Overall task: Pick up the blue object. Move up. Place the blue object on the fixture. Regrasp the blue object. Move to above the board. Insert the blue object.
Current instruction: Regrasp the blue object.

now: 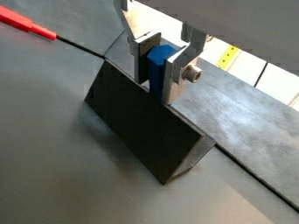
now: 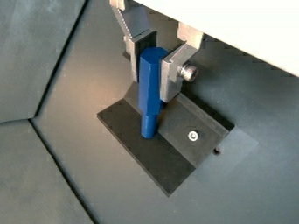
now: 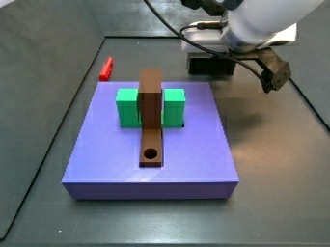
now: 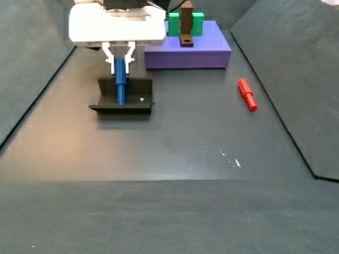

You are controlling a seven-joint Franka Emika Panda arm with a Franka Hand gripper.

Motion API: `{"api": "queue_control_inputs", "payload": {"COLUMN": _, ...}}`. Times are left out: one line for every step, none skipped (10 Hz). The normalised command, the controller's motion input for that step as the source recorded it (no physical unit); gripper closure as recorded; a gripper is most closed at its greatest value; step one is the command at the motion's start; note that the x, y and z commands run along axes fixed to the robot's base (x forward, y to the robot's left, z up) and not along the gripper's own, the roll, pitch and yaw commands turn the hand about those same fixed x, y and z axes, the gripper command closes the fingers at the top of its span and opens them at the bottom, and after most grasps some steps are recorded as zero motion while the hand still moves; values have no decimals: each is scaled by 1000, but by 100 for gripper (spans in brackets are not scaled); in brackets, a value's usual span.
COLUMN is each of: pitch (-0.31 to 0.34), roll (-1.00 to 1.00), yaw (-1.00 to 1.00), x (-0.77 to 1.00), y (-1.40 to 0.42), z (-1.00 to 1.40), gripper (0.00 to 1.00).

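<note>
**Blue object held at a slant on the fixture**

Dark grey floor (image 4: 172,139), mostly bare. The gripper (image 2: 156,52) pinches the blue object (image 2: 151,92) at a slant, its lower end on the fixture (image 4: 122,97) base plate. The board (image 4: 192,52) sits beyond the gripper, the red peg (image 4: 245,93) well apart

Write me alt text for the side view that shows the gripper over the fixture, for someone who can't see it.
The gripper holds the blue object at a slant between its fingers, lower end on the dark fixture on the grey floor. Behind it sits the purple board with green blocks and a brown bar; a red peg lies apart from it on the floor.
</note>
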Motion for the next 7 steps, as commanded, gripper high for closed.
{"api": "queue_control_inputs", "payload": {"pitch": 0, "roll": 0, "yaw": 0, "x": 0, "y": 0, "z": 0, "gripper": 100}}
{"api": "queue_control_inputs", "payload": {"pitch": 0, "roll": 0, "yaw": 0, "x": 0, "y": 0, "z": 0, "gripper": 100}}
{"api": "queue_control_inputs", "payload": {"pitch": 0, "roll": 0, "yaw": 0, "x": 0, "y": 0, "z": 0, "gripper": 100}}
{"api": "queue_control_inputs", "payload": {"pitch": 0, "roll": 0, "yaw": 0, "x": 0, "y": 0, "z": 0, "gripper": 100}}
{"api": "queue_control_inputs", "payload": {"pitch": 0, "roll": 0, "yaw": 0, "x": 0, "y": 0, "z": 0, "gripper": 100}}
{"api": "queue_control_inputs", "payload": {"pitch": 0, "roll": 0, "yaw": 0, "x": 0, "y": 0, "z": 0, "gripper": 100}}
{"api": "queue_control_inputs", "payload": {"pitch": 0, "roll": 0, "yaw": 0, "x": 0, "y": 0, "z": 0, "gripper": 100}}
